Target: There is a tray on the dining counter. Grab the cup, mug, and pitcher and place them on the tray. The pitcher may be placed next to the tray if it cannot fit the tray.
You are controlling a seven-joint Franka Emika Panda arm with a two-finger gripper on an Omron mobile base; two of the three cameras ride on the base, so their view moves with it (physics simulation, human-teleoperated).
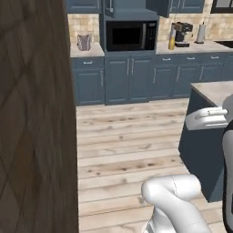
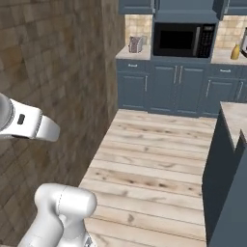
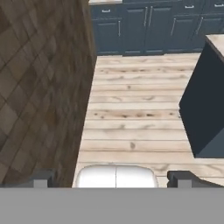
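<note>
The claw (image 3: pixel 114 178) is spread wide, empty, above the floor. Best to drive round the surface (image 1: pixel 214 91) corner first, until tray and cup come into sight.

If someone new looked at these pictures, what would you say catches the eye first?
Probably the tall brown tiled wall looming along the left side, close to the robot. Next comes the black microwave built into the dark blue cabinets at the far end of the pale plank floor. On the right, a corner of the beige dining counter juts in.
</note>
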